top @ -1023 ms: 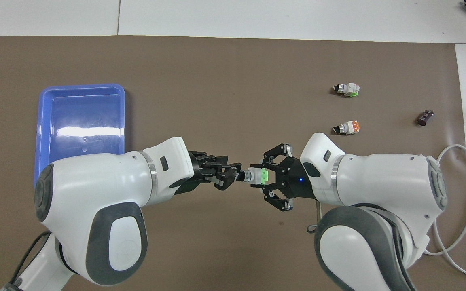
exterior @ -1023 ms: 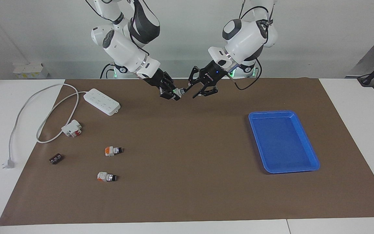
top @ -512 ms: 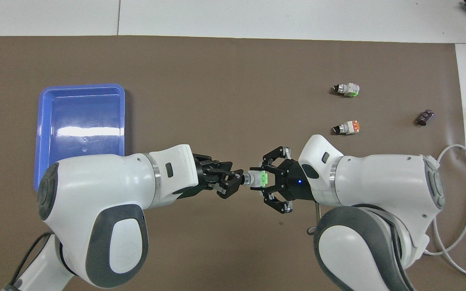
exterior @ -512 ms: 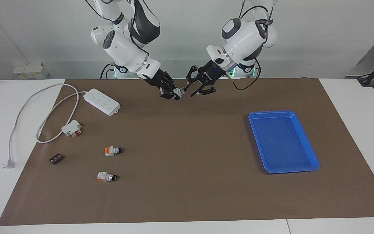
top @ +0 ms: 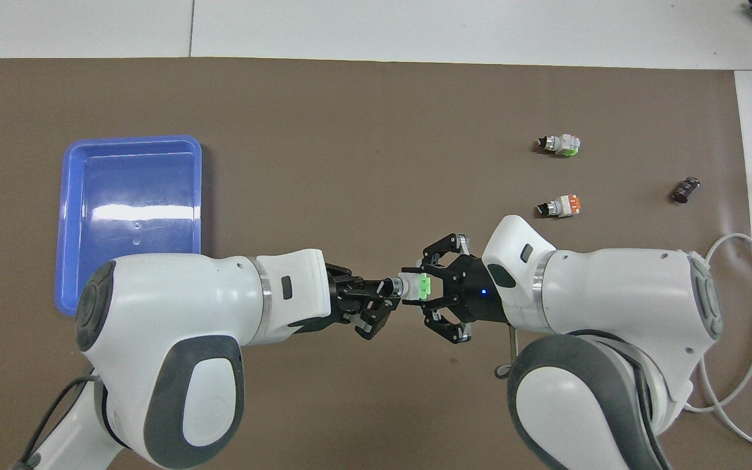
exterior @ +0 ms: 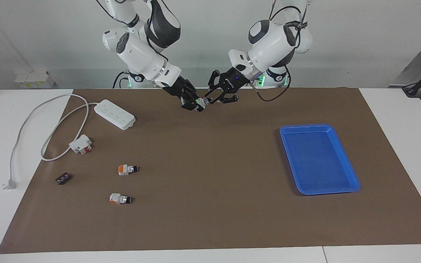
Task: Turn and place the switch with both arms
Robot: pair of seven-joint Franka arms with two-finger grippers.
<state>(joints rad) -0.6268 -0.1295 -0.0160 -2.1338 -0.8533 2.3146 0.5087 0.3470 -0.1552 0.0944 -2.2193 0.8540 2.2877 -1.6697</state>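
1. Step in hand: mid-air turn/handover. The switch (top: pixel 413 286) is up off the table, well apart from the blue tray (top: pixel 72 215), toward the right arm's end of the table from it and closer to the robots.
2. Right gripper (top: pixel 429 288): fingertips shut on the switch's green end block; the outer links splay wide but the tips are pinched in.
3. Left gripper (top: pixel 382 292): at the knob end, fingers partly closed around the black-and-silver knob. Can't tell whether they actually clamp it or just surround it.
4. Next move (my read): left needs a firm pinch on the knob, then twist it while right holds the body fixed. After that one arm lets go and the other carries the switch to the tray, which I take to be the drop point (the left arm's base is the one nearer the tray).
5. Versus a second ago: the left gripper has moved in over the knob and narrowed its fingers; back then its tips stood just short of the knob end. The left wrist has also rolled. The right gripper's hold looks unchanged, and the switch has barely shifted.
6. Spare orange-ended switches (top: pixel 562 205) lie untouched, well apart from the tray.
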